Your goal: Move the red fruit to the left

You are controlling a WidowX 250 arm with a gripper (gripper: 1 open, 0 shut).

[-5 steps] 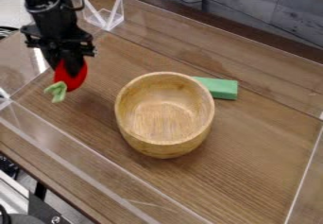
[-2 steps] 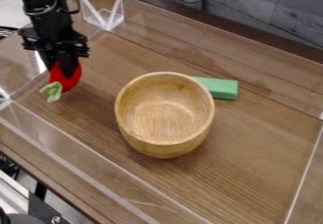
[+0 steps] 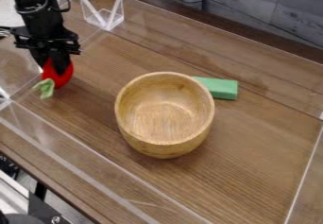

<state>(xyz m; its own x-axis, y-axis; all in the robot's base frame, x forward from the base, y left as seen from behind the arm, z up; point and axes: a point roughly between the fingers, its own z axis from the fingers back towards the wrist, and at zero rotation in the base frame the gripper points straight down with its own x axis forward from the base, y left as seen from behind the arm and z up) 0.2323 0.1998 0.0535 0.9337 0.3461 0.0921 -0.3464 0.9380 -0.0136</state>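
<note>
The red fruit [image 3: 56,75], a small bright red strawberry with a light green stem [image 3: 45,89], hangs at the far left of the wooden table, low over the surface. My black gripper [image 3: 56,64] points straight down and is shut on the fruit's upper part. The fruit's top is hidden between the fingers. Whether the stem touches the table I cannot tell.
A large wooden bowl [image 3: 164,113] stands in the middle, to the right of the gripper. A flat green block [image 3: 217,88] lies behind the bowl's right side. Clear plastic walls [image 3: 76,176] border the table, with a low clear stand [image 3: 104,15] at the back left.
The gripper has carried the red fruit a little further left and slightly lower. Bowl and green block have not moved.
</note>
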